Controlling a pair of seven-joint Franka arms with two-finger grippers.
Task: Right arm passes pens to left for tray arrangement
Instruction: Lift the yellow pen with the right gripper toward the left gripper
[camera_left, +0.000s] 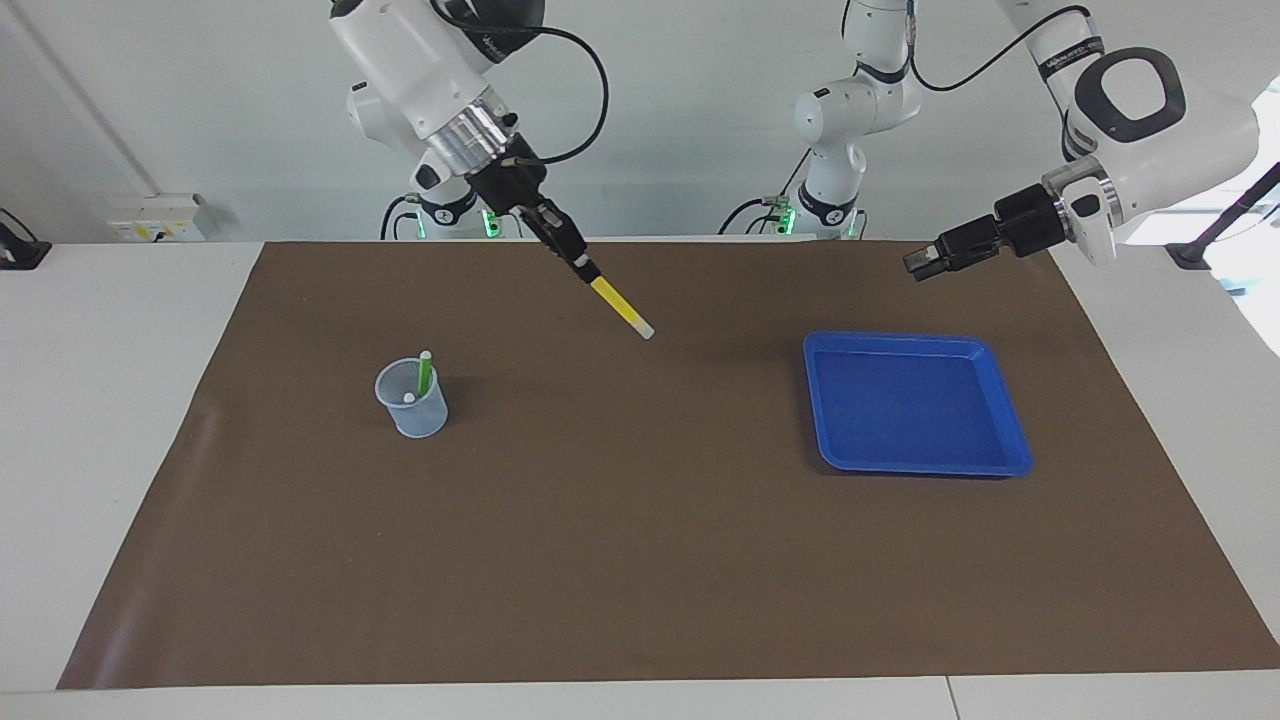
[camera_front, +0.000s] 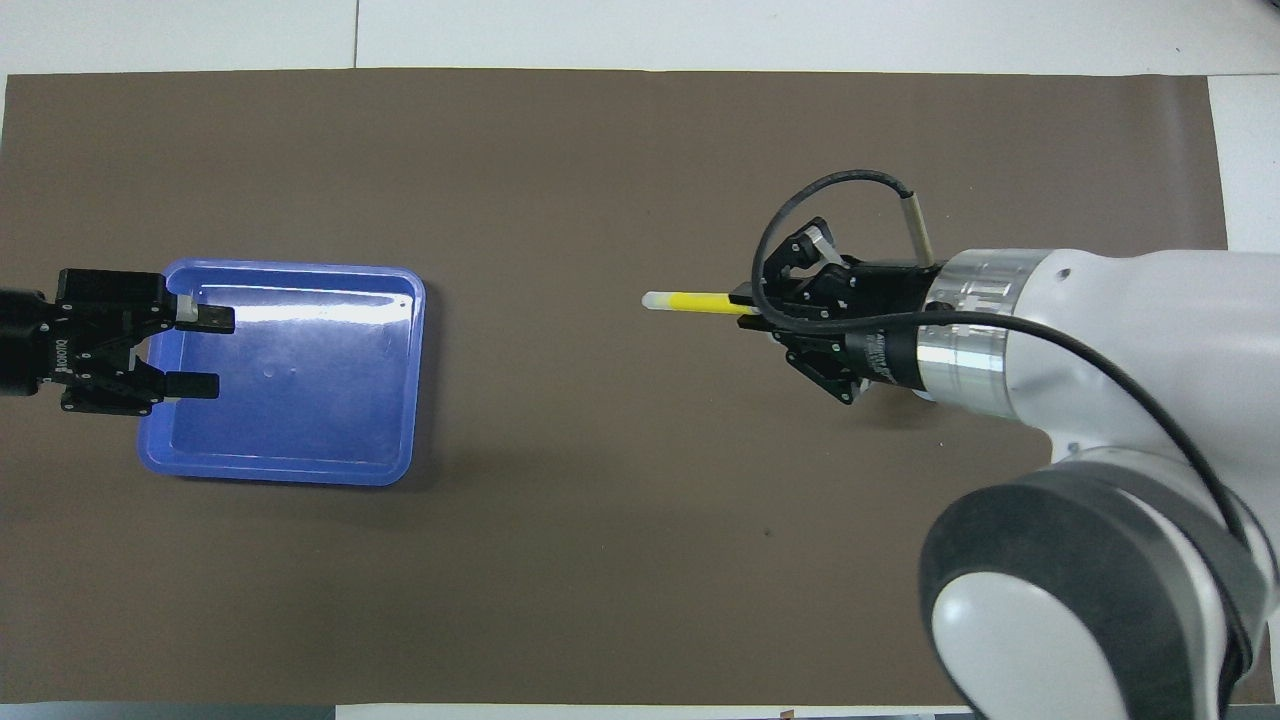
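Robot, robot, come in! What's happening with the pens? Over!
Right gripper shut on yellow pen, up over the mat. Left gripper open over blue tray. Green pen in cup. Nothing between them.
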